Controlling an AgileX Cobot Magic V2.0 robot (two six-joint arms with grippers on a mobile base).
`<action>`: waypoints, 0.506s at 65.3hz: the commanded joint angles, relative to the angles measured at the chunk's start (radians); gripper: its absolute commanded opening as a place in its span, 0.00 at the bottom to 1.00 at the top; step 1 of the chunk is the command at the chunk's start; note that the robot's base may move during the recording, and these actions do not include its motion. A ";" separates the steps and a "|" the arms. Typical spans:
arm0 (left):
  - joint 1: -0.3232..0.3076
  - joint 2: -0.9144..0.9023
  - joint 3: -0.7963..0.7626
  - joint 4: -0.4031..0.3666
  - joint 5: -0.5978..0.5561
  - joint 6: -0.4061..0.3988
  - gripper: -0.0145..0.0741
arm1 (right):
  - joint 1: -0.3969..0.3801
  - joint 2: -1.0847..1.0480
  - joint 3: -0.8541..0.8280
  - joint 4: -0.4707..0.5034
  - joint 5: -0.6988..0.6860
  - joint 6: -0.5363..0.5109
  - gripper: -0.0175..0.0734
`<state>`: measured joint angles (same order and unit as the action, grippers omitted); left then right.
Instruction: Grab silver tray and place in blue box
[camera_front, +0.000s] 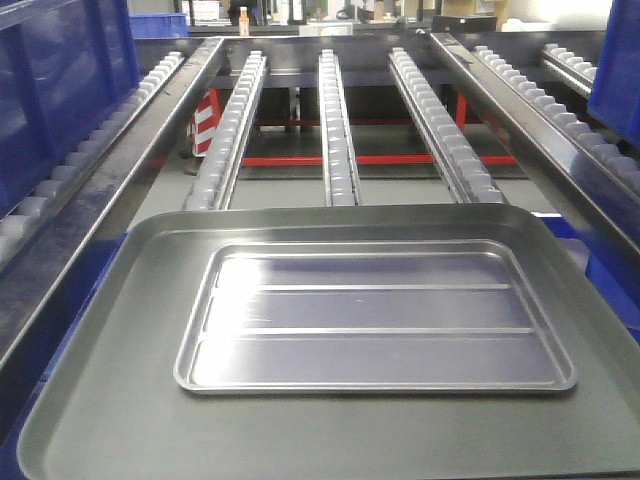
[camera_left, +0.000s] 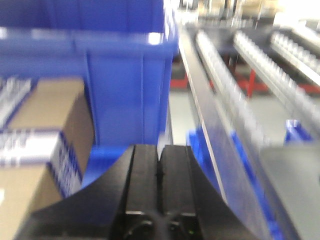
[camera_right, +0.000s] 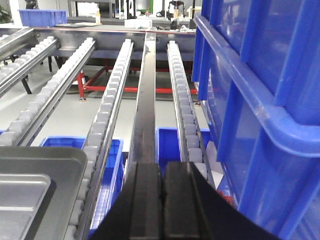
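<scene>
The shiny silver tray (camera_front: 375, 320) with two raised ridges lies flat inside a larger dull grey tray (camera_front: 100, 400) in the near middle of the front view. Its corner (camera_right: 20, 200) shows at the lower left of the right wrist view. A large blue box (camera_left: 125, 75) stands ahead of my left gripper (camera_left: 160, 150), and another (camera_right: 260, 75) rises just right of my right gripper (camera_right: 163, 167); I cannot tell which one the task means. Both grippers are shut on nothing and are well apart from the tray. Neither shows in the front view.
Roller conveyor rails (camera_front: 340, 130) run away from me beyond the trays, with a dark steel rail (camera_right: 145, 100) ahead of the right gripper. A cardboard carton (camera_left: 40, 150) sits left of the left gripper. Small blue bins (camera_right: 172, 142) lie below the rails.
</scene>
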<state>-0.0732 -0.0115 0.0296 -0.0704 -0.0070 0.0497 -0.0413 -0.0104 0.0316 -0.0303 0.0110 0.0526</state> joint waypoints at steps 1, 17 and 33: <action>-0.004 -0.013 -0.008 -0.025 -0.172 -0.004 0.05 | 0.004 -0.020 -0.006 0.002 -0.145 -0.001 0.25; -0.004 0.013 -0.312 -0.067 0.076 -0.004 0.05 | 0.004 0.049 -0.257 0.009 -0.031 -0.001 0.25; -0.004 0.258 -0.679 -0.121 0.405 -0.001 0.06 | 0.012 0.294 -0.462 0.009 0.000 -0.001 0.29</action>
<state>-0.0732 0.1529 -0.5516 -0.1489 0.4020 0.0497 -0.0388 0.1929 -0.3601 -0.0230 0.0754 0.0526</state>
